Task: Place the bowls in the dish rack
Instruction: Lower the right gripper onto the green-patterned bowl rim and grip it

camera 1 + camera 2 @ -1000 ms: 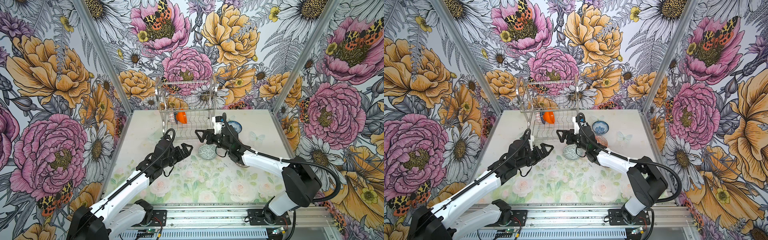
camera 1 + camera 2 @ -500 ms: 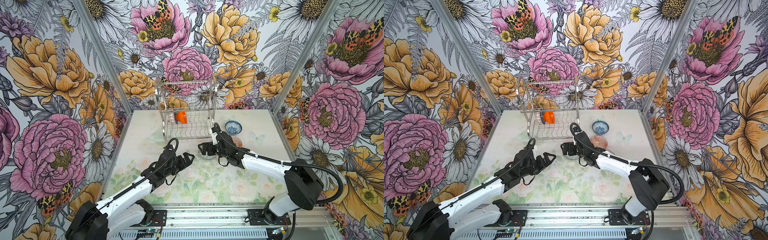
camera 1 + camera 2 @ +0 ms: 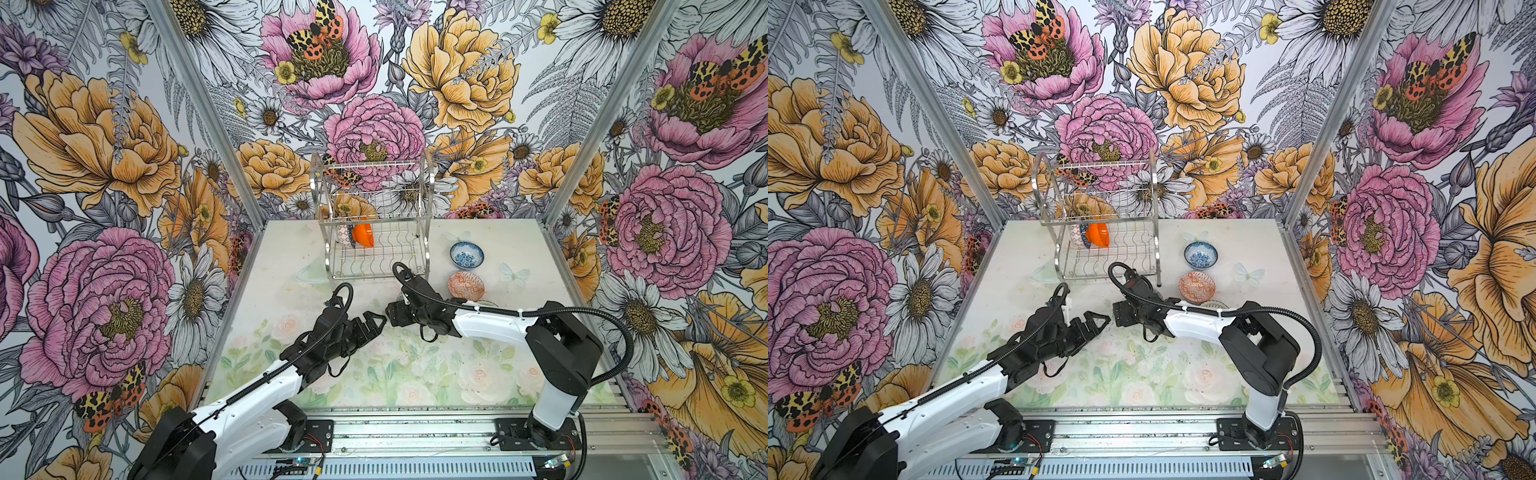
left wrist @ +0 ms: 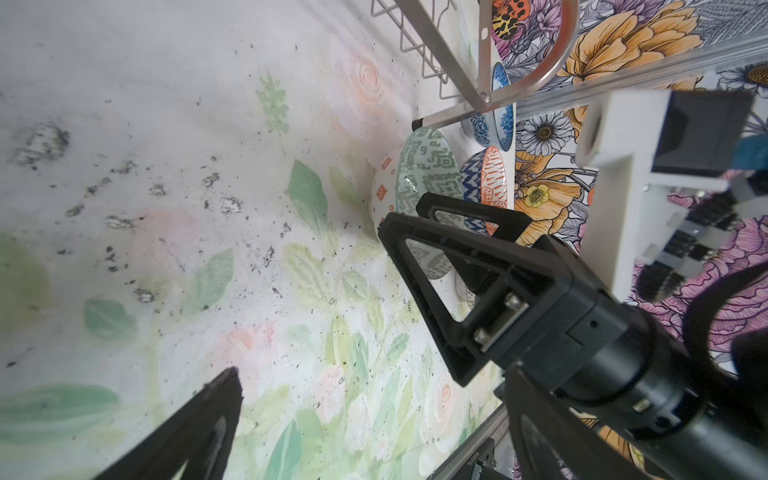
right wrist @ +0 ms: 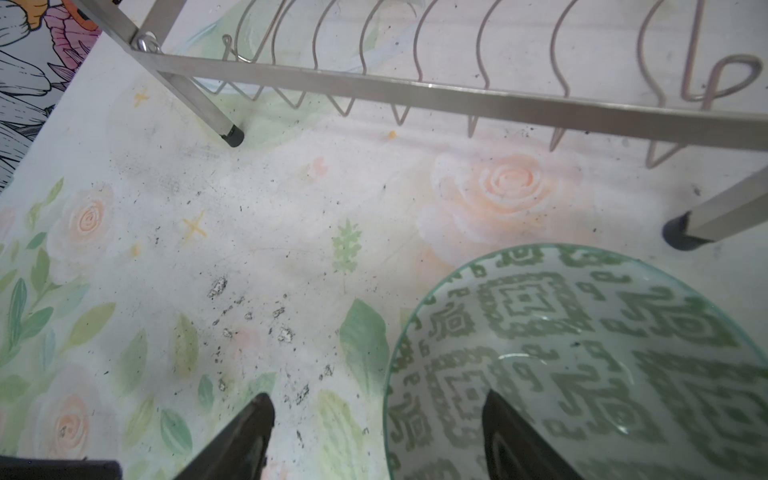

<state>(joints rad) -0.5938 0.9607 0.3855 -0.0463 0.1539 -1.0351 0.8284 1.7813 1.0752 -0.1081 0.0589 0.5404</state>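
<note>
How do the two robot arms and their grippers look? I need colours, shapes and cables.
The left arm and the right arm have glossy white link shells with black joints and bases. A black ribbed hose runs along each arm. The left gripper and the right gripper are matt black, with hollow triangular fingers. I see no readable markings.

light: bright, even | shadows: faint, soft | glare: sheen on dish rack (image 5: 457,96) bar | blur: my right pincer (image 5: 378,399) tips, close-up
</note>
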